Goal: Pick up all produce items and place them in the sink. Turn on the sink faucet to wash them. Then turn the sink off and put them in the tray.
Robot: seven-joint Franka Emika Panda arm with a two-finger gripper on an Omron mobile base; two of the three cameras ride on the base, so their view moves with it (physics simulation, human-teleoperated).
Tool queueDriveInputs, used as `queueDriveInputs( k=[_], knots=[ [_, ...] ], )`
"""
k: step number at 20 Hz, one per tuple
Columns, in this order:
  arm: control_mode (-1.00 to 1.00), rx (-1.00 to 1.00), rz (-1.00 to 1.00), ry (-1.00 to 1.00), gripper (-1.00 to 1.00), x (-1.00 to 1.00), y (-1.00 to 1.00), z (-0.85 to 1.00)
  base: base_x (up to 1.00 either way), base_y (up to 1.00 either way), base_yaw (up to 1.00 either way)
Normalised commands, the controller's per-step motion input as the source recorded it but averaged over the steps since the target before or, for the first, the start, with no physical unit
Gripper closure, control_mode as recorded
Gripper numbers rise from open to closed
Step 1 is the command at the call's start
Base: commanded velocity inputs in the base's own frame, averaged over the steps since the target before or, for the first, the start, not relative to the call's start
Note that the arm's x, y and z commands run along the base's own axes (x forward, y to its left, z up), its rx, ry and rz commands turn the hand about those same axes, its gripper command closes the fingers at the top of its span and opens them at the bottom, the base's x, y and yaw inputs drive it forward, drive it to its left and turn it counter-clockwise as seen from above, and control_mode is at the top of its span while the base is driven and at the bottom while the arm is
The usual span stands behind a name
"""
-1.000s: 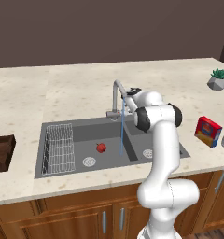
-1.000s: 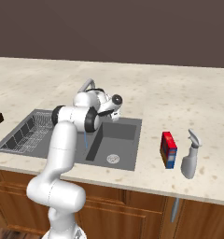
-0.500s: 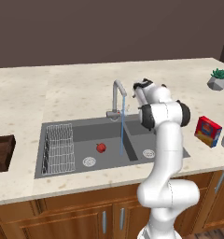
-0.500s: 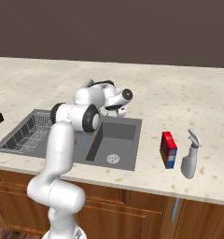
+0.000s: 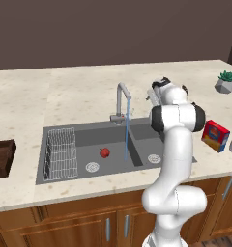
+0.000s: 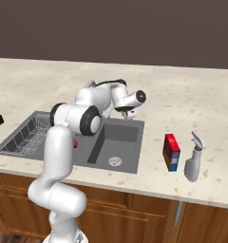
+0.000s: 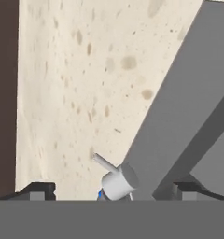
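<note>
The counter stretches pale and speckled across the scene, running back to a dark wall. Set into it is the sink, dark grey with two basins; a wire rack stands in the left basin. The tray sits on the counter well to the left of the sink, partly cut off by the picture's edge. The faucet rises behind the divider between the basins, and a thin blue stream runs from its spout down into the left basin. My gripper hangs over the counter just behind the sink's rear rim, right of the faucet; my fingers stand wide apart, holding nothing, with the faucet's base and its small lever between them in the hand view. On the counter right of the sink stand a box and a spray bottle. The fruit, small and red, lies on the floor of the left basin, between the rack and the stream, just above a round drain.
</note>
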Motion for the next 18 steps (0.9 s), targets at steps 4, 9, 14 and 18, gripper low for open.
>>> queueDriveInputs(
  k=[4,9,14,18],
  knots=[
    [-1.0,-0.22,0.09,0.0,-1.0,-0.11,0.01,-0.34,0.0,0.0,0.0],
    [-1.0,-0.22,0.2,0.0,-1.0,0.0,0.03,-0.04,0.0,0.0,0.0],
    [-1.0,-0.17,0.26,0.0,-1.0,0.0,0.0,-0.01,0.0,0.0,0.0],
    [-1.0,-0.13,0.27,0.0,-1.0,0.0,0.0,-0.18,0.0,0.0,0.0]
  ],
)
